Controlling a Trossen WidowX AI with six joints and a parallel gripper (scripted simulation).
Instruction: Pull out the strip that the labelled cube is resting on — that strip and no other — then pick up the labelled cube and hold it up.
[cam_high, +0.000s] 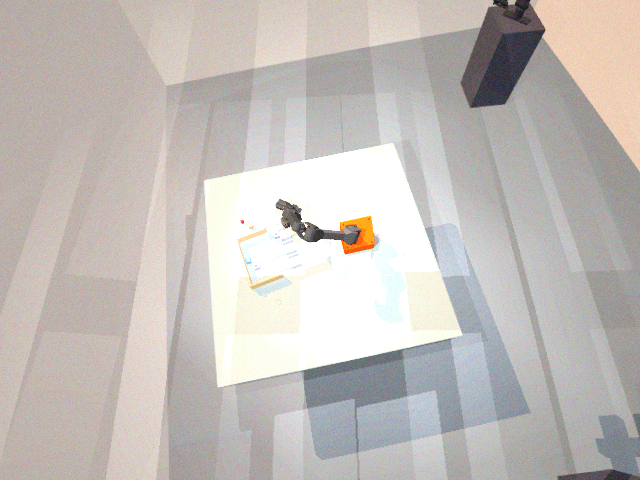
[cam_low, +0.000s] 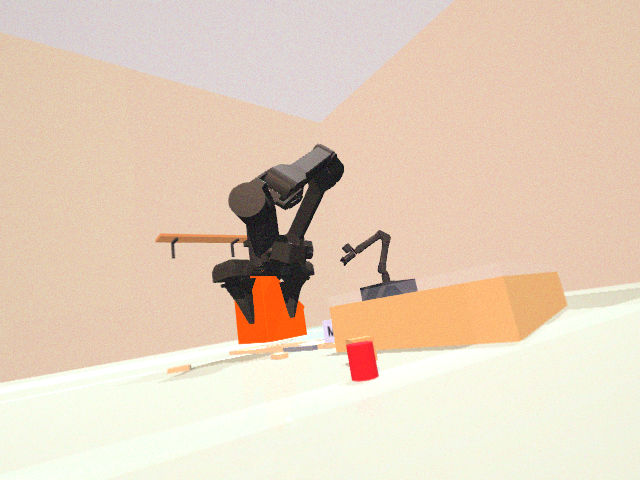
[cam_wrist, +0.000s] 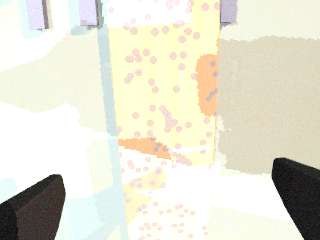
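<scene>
My gripper (cam_low: 272, 319) (cam_wrist: 170, 177) is open wide and empty, a little above the tabletop. In the wrist view a pale yellow strip with pink spots (cam_wrist: 162, 100) runs lengthwise from the top edge down between the spread fingers, below them; orange patches show on it. Pale strips (cam_high: 305, 262) with small markings extend out of the open side of the tan-walled tray (cam_high: 267, 282) (cam_low: 423, 320). A white face with a dark letter (cam_low: 328, 331) shows partly behind the tray wall; I cannot tell whether it is the labelled cube, nor which strip the cube rests on.
A red cylinder (cam_high: 241, 221) (cam_low: 362, 360) stands outside the tray. Small flat tan pieces (cam_low: 179, 369) (cam_low: 279, 355) lie on the table. Lilac blocks (cam_wrist: 88, 12) (cam_wrist: 228, 11) flank the spotted strip. The orange arm base (cam_high: 366, 227) stands to the right in the top view. A shelf (cam_low: 199, 238) hangs beyond.
</scene>
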